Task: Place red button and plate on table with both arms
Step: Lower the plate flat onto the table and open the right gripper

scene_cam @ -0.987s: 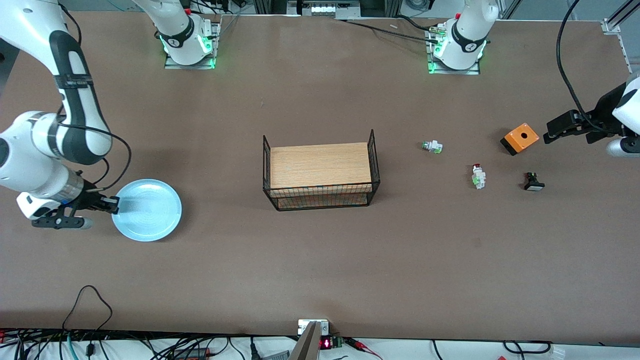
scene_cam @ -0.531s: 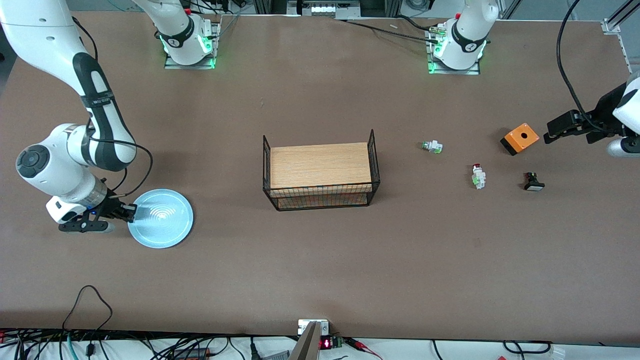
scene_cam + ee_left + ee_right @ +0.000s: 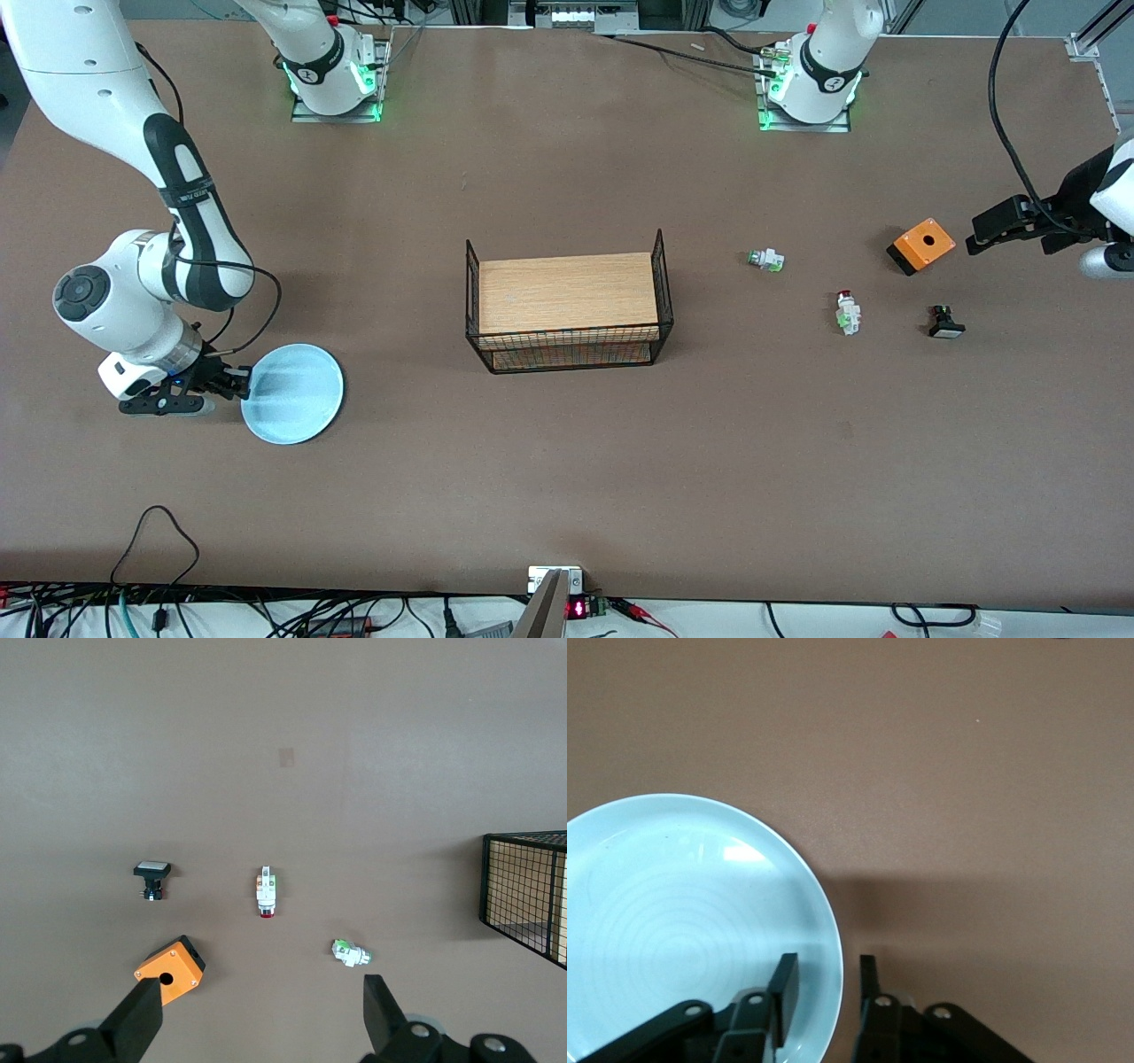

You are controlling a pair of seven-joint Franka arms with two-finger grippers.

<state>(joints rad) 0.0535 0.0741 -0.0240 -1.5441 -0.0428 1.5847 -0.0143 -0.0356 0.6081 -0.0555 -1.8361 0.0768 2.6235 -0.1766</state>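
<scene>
The right gripper (image 3: 241,386) is opening at the rim of the plate (image 3: 294,393). The left gripper (image 3: 974,235), fingers wide apart, hovers beside the orange box (image 3: 921,245). The red button (image 3: 848,312) lies cap toward the bases.

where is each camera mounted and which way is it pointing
Front view: high across the table, facing both arm bases; right gripper opens at the plate rim.
Left wrist view: looks down past the open left gripper at the red button.
Right wrist view: looks down at the plate's rim between its fingers.
Shared: front and left wrist views both show the red button.
</scene>
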